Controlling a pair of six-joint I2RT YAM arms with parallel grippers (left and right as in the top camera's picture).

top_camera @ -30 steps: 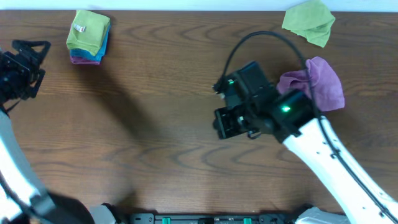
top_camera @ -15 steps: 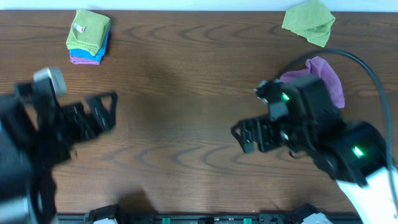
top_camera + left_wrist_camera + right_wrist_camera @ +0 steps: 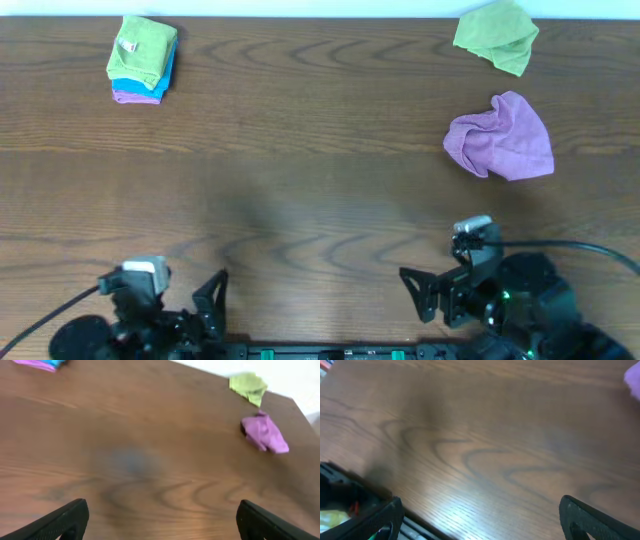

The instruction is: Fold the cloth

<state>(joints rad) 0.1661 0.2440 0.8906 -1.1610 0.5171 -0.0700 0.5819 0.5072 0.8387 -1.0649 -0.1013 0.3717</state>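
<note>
A crumpled purple cloth [image 3: 500,138] lies on the wooden table [image 3: 300,180] at the right, free of both grippers. The left wrist view shows it far off at the upper right as purple cloth [image 3: 265,434]. In the right wrist view only a purple sliver of the cloth [image 3: 634,382] shows at the top right corner. My left gripper [image 3: 162,520] is open high over the table's near left edge, with bare wood between its fingers. Open too, my right gripper [image 3: 480,517] hangs over the near right edge, well short of the cloth.
A crumpled green cloth [image 3: 495,35] lies at the far right corner. A stack of folded cloths [image 3: 143,60], green on blue on purple, sits at the far left. The arms' bases [image 3: 330,352] line the near edge.
Both arms have drawn back to the table's near edge. The right gripper has left the purple cloth, which now lies uncovered.
</note>
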